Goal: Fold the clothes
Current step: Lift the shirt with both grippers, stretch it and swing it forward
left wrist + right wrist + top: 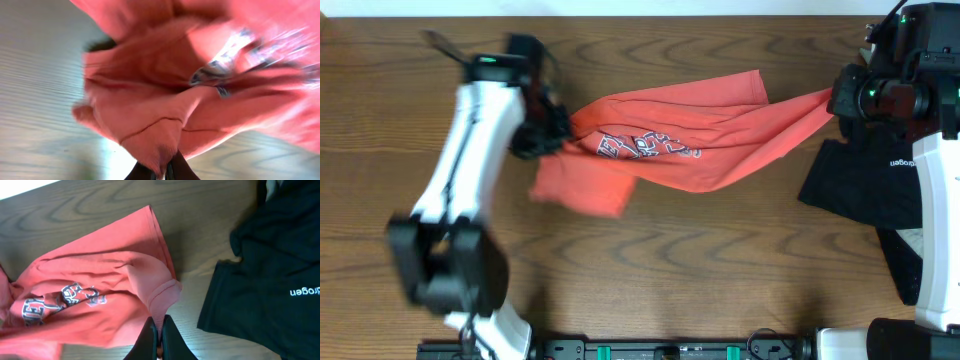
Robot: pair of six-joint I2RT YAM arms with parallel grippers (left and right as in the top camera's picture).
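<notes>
A coral-red T-shirt [690, 135] with navy-and-white lettering hangs stretched across the table between both arms. My left gripper [542, 135] is shut on its left end, and in the left wrist view a bunched fold of the red cloth [150, 100] is pinched at my left gripper [162, 172]. At the shirt's right end my right gripper [838, 100] is shut on it; the right wrist view shows the ribbed hem [162, 297] clamped in my right gripper [160, 335]. One flap [582, 185] droops onto the wood.
A black tee [865, 180] with small white lettering lies flat at the right, under my right arm, also the black tee [270, 280] close beside the clamped hem. The wooden table [720, 270] extends around the clothes. A rail [670, 350] runs along the front edge.
</notes>
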